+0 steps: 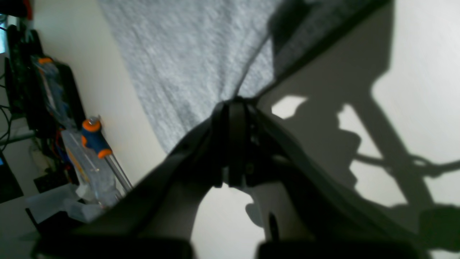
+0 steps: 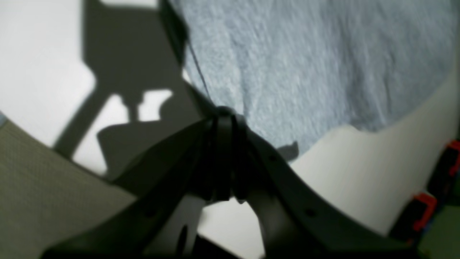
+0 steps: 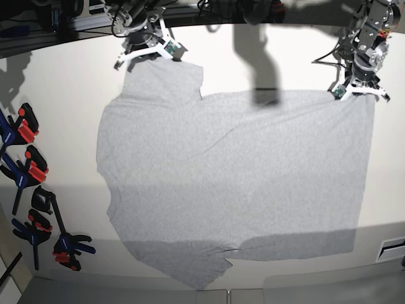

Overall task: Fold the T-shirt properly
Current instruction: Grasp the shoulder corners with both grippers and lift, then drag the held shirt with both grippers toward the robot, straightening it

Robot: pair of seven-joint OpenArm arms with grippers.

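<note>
The T-shirt [image 3: 234,171] is spread out with its far edge held up off the white table [image 3: 63,101], light heather-grey, plain side up, hem toward the right. One sleeve points to the far left, another to the near edge. My left gripper [image 3: 356,92] sits at the far right hem corner. In the left wrist view it [image 1: 235,103] is shut, with the T-shirt [image 1: 187,61] bunched into its tips. At the far sleeve, my right gripper [image 3: 149,58] is also holding the cloth up. The right wrist view shows it [image 2: 223,109] shut on the edge of the T-shirt [image 2: 316,64].
Several black clamps with red and blue handles [image 3: 31,171] lie along the table's left edge. The right wrist view shows red-tipped clamps [image 2: 424,212]. An orange-and-blue handled tool [image 1: 94,138] and clutter sit past the table edge in the left wrist view.
</note>
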